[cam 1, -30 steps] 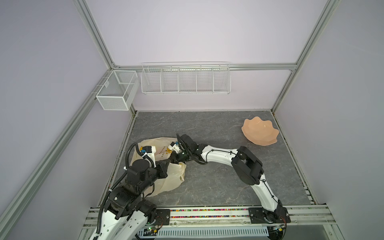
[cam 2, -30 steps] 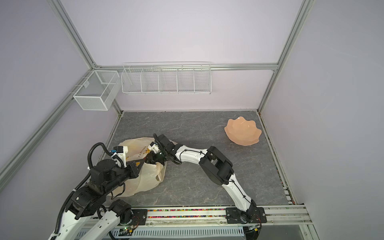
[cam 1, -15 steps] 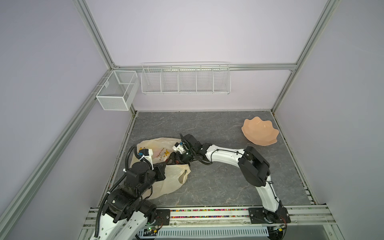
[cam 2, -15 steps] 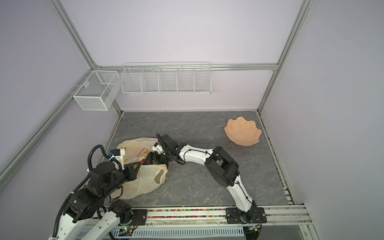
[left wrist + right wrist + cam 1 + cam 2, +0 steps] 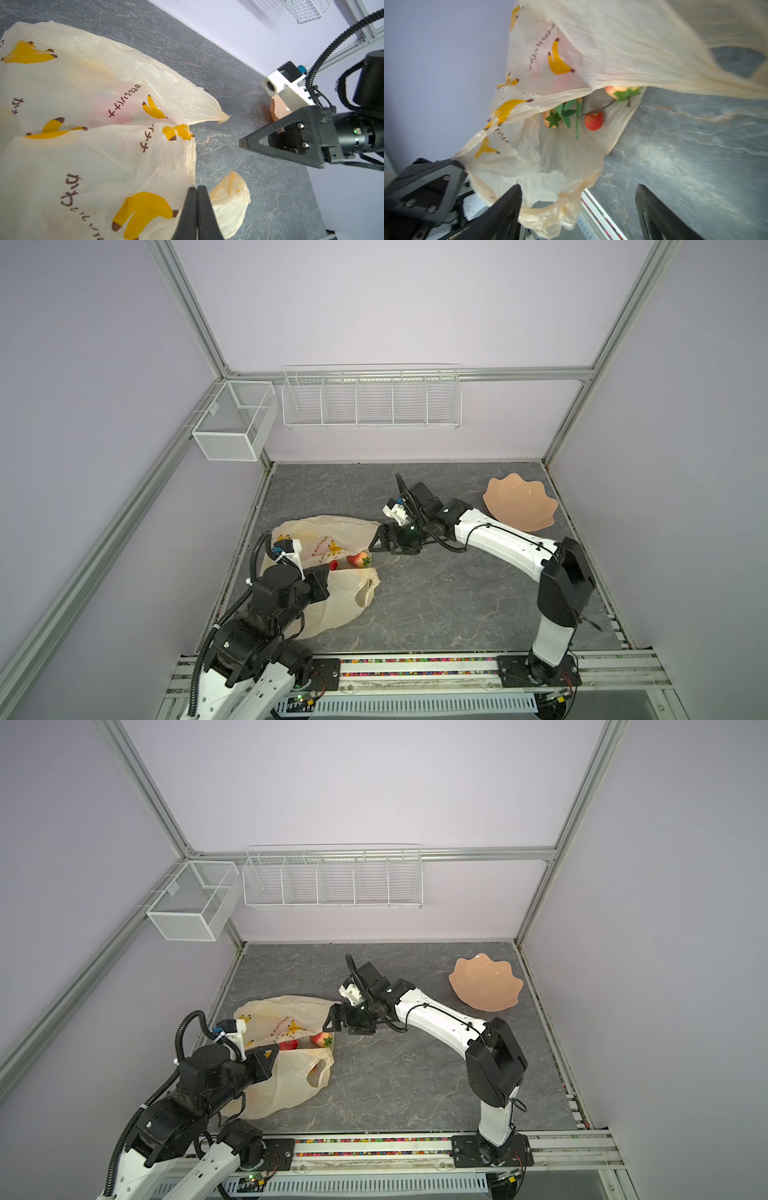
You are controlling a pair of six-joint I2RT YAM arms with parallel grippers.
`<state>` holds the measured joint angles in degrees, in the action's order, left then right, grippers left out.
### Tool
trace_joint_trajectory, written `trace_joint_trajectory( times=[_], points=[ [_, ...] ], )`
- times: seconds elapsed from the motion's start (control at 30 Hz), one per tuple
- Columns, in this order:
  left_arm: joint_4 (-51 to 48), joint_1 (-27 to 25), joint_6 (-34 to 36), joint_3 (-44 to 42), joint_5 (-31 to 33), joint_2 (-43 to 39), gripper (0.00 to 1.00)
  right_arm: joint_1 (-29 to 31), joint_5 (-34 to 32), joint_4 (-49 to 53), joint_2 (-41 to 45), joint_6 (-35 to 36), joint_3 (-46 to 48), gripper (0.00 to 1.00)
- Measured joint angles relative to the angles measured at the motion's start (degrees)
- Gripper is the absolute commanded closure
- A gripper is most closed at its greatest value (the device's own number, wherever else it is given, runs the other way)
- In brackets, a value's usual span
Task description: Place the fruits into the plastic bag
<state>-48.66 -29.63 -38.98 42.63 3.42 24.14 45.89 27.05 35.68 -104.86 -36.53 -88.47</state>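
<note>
Top view: left hand [image 5: 274,1052] tight on plastic bag [image 5: 286,1085], right hand [image 5: 336,1025] agape alongside, bowl [image 5: 469,990] apart.

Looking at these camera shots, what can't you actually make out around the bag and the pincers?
Anything deeper in the plastic bag: top and left wrist views, film hides it; right wrist view shows strawberries and a small round red fruit at the mouth.
Left pincer tips: right wrist view, bag film covers them.
Peach bowl: left wrist view, mostly behind the right pincer.
</note>
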Motion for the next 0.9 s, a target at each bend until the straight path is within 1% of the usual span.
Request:
trace_joint_trajectory(
  times=[0.2, 0.37, 0.57, 0.67, 0.77, 0.8, 0.83, 0.9],
  points=[
    [0.1, 0.0, -0.4, 0.0, 0.2, 0.0, 1.00, -3.9, -7.0, 7.2, -0.2, 11.0, -1.8, 0.12],
    [0.1, 0.0, -1.0, 0.0, 0.6, 0.0, 1.00, -5.3, -11.3, 7.7, -2.4, 21.3, -3.8, 0.12],
    [0.0, 0.0, -1.7, 0.0, 1.1, 0.0, 1.00, -5.3, -12.0, 6.6, -8.2, 33.6, -6.1, 0.10],
    [0.0, 0.0, -2.1, 0.0, 1.2, 0.0, 1.00, -5.3, -11.7, 6.4, -10.8, 38.5, -7.4, 0.09],
    [0.0, 0.0, -2.5, 0.0, 1.2, 0.0, 1.00, -5.2, -12.3, 6.4, -13.1, 42.0, -9.6, 0.05],
    [0.0, 0.0, -2.6, 0.0, 1.2, 0.0, 0.99, -5.2, -12.6, 6.4, -13.9, 42.9, -10.6, 0.02],
    [0.0, 0.0, -2.6, 0.0, 1.2, 0.0, 0.94, -5.2, -12.9, 6.4, -14.8, 43.8, -11.5, 0.00],
    [0.0, 0.0, -2.8, 0.0, 1.2, 0.0, 0.86, -5.2, -13.9, 6.3, -16.6, 45.2, -13.4, 0.08]
  ],
)
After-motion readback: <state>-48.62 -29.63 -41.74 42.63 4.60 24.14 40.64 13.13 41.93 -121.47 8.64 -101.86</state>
